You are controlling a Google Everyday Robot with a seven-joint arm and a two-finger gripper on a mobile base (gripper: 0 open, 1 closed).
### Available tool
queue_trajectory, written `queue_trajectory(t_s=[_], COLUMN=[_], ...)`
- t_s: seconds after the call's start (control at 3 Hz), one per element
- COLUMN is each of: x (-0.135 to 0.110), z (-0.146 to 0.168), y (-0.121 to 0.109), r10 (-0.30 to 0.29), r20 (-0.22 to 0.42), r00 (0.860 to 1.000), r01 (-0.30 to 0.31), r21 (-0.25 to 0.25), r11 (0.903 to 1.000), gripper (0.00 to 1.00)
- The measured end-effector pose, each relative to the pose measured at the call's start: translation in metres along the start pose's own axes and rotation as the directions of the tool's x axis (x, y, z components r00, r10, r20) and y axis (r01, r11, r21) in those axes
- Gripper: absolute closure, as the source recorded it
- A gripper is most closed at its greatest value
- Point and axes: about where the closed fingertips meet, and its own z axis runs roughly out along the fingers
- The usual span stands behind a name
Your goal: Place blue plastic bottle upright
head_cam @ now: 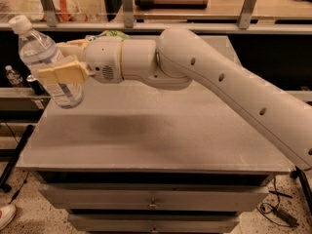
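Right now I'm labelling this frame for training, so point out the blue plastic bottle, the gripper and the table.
blue plastic bottle (38, 50), camera view, on its clear upper body.
gripper (51, 62), camera view, midway between the fingertips clamping the bottle.
table (161, 130), camera view, on its bare grey top.

Grey table (146, 140), drawers (153, 202), small bottle (13, 76), white shoe (5, 216)

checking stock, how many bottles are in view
2. The blue plastic bottle is held in the tool above the left edge of the table; a small bottle stands far left. Others may be hidden.
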Motion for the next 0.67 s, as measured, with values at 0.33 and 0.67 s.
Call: queue_trajectory(t_s=[0.33,0.67], x=[0.01,0.022], z=[-0.016,-0.034], y=[-0.003,-0.007], r10=[0.028,0.058], r20=[0.012,0.022], r00=[1.0,0.998], r01=[-0.028,-0.06], r21=[0.032,0.068], r11=[0.9991,0.9959], gripper=[1.0,1.0])
